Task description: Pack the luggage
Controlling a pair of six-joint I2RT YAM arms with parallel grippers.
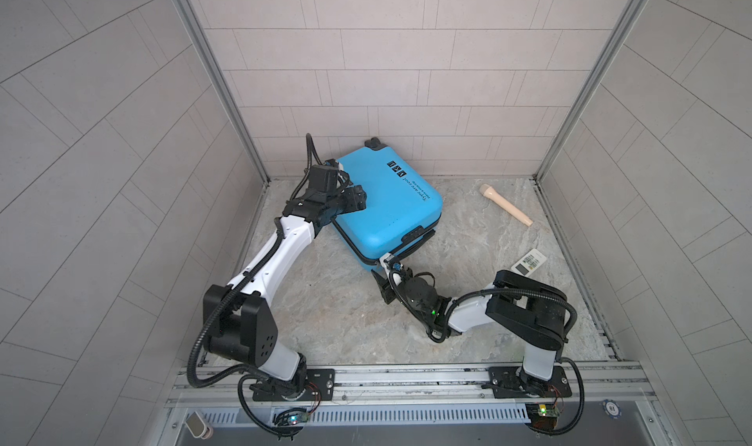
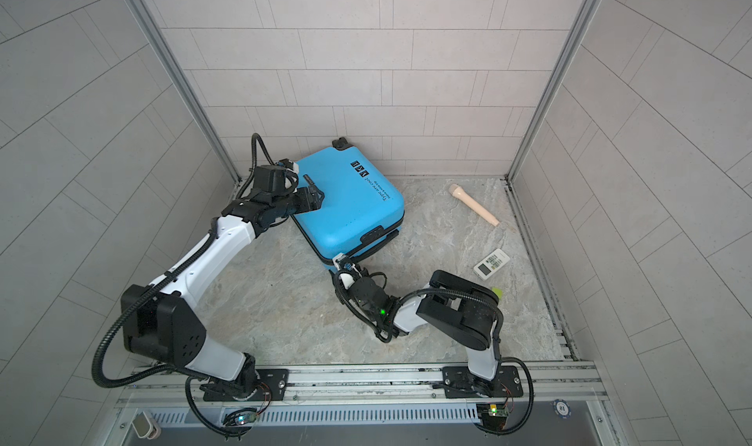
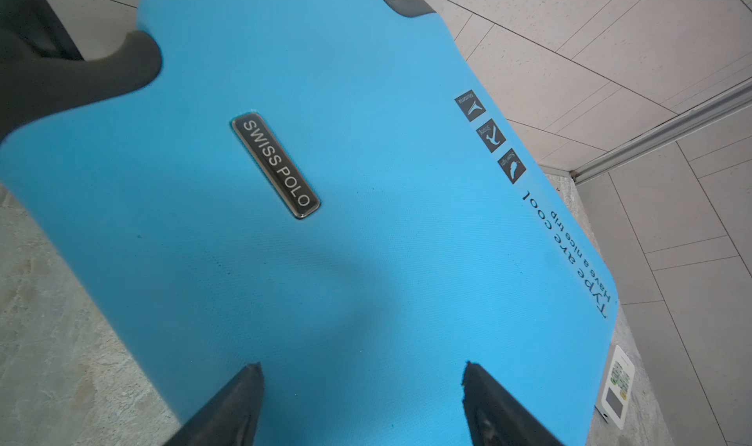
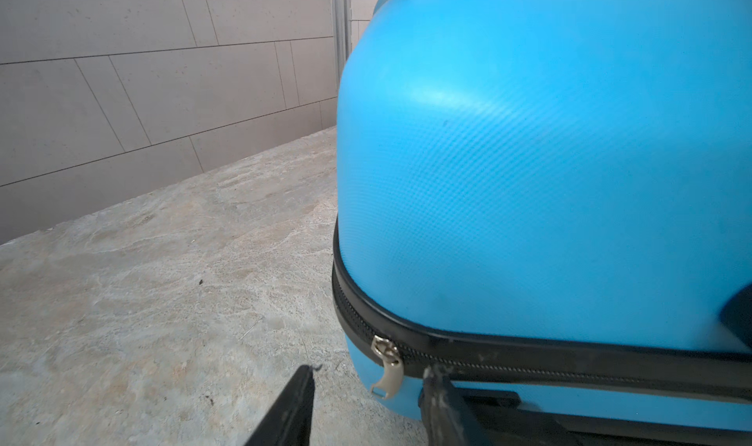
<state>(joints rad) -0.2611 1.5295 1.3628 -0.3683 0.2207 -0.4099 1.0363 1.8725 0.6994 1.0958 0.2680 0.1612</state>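
Note:
The luggage (image 1: pixel 386 204) (image 2: pixel 350 208) is a bright-blue hard-shell suitcase. It lies flat and closed on the marble floor near the back wall, with its black zipper shut round the near corner. My left gripper (image 1: pixel 355 198) (image 2: pixel 315 198) (image 3: pixel 362 368) hovers over the left part of the blue face (image 3: pixel 325 220), its jaws wide open and holding nothing. My right gripper (image 1: pixel 383 264) (image 4: pixel 371 368) is low at the suitcase's near corner (image 4: pixel 529 159). It is open, and the silver zipper pull (image 4: pixel 386 366) hangs between its fingers, not clamped.
A beige handle-shaped object (image 1: pixel 506 204) (image 2: pixel 474 204) lies at the back right of the floor. A white remote control (image 1: pixel 529 262) (image 2: pixel 491 263) (image 3: pixel 618 387) lies by the right wall, just behind my right arm. Tiled walls close in three sides, and the arm rail runs along the front.

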